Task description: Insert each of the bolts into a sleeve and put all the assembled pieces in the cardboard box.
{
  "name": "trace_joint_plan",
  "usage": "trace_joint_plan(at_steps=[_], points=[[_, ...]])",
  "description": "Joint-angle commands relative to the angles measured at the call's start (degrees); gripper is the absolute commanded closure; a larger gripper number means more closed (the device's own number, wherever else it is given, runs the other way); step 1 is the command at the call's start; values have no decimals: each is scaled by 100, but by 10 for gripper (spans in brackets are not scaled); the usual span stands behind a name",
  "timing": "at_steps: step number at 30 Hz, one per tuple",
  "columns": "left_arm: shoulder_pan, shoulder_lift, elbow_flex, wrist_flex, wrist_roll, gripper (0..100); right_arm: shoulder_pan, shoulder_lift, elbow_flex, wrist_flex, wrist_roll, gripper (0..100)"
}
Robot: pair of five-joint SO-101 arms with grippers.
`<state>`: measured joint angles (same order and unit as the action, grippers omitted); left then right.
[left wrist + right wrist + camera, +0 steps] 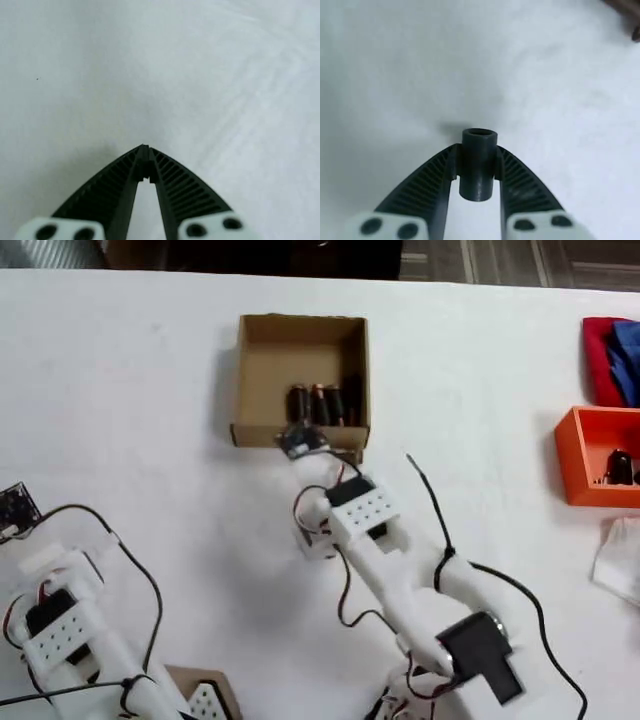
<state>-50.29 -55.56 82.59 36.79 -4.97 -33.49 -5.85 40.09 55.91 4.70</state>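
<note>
In the high view, a cardboard box (258,370) is seen on the white table (130,390); several dark assembled pieces (325,403) are laid side by side inside it, against its near wall; the right arm (380,540) is stretched toward the box, its wrist held just before that wall; the left arm (70,625) is seen at the table's near left corner, well apart from the box; an orange bin (575,460) with a dark part (618,468) inside is set at the right edge, with red and blue cloth (612,360) beyond it.

In the left wrist view, the left gripper (144,152) is pressed together, tip against tip, over the white table.

In the right wrist view, a dark sleeve (478,172) is pinched upright by the right gripper (477,149); its hollow end is turned toward the camera; whether the table is touched by it cannot be told.
</note>
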Motion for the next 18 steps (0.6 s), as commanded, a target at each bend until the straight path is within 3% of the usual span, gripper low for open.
trace_joint_plan(at_steps=[1,4,9,18], points=[[97,-88,-40,-97,35,973,66,233,9,-22,299,971],[97,-88,-40,-97,35,973,75,576,-202,119,290,951],[88,-88,-40,-97,35,973,57,1244,-730,611,308,804],[79,-88,-40,-97,35,973,75,1763,-1116,892,308,878]])
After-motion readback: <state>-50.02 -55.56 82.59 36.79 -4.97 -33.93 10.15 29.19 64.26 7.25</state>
